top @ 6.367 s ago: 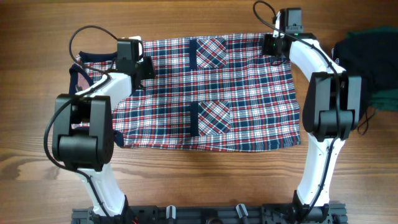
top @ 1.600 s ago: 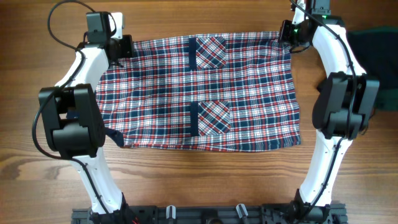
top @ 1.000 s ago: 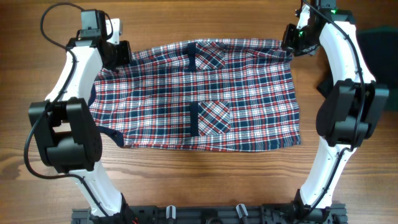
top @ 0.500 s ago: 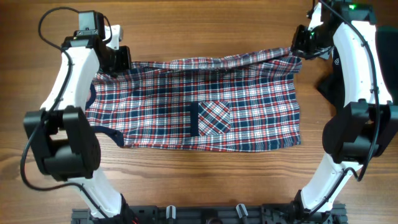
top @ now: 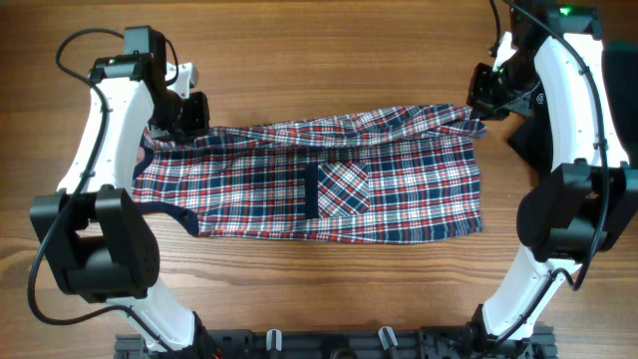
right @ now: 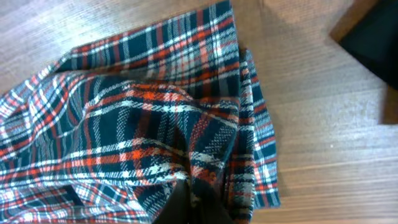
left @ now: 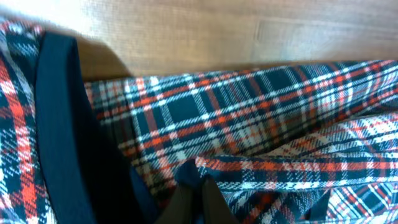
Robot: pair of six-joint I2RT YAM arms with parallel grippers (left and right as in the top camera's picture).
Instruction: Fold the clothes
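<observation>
The red, navy and white plaid shirt [top: 379, 194] lies across the wooden table, one chest pocket [top: 342, 185] showing. Its far edge is lifted and folded toward the front. My left gripper [top: 184, 118] is shut on the shirt's far left corner, seen as pinched plaid cloth [left: 261, 124] at my fingertips [left: 198, 198]. My right gripper [top: 481, 100] is shut on the far right corner; the wrist view shows the plaid fabric [right: 143, 112] bunched at my fingertips [right: 193, 202]. A black garment [top: 528, 135] lies at the right, mostly hidden behind the right arm.
The dark garment also shows at the top right of the right wrist view [right: 373, 37]. Bare wooden table [top: 319, 50] lies beyond the shirt. The arm bases and a black rail [top: 329, 344] stand along the front edge.
Both grippers have lifted the shirt's far edge and carried it toward the front, folding it over. The upper pocket is now hidden in the fold.
</observation>
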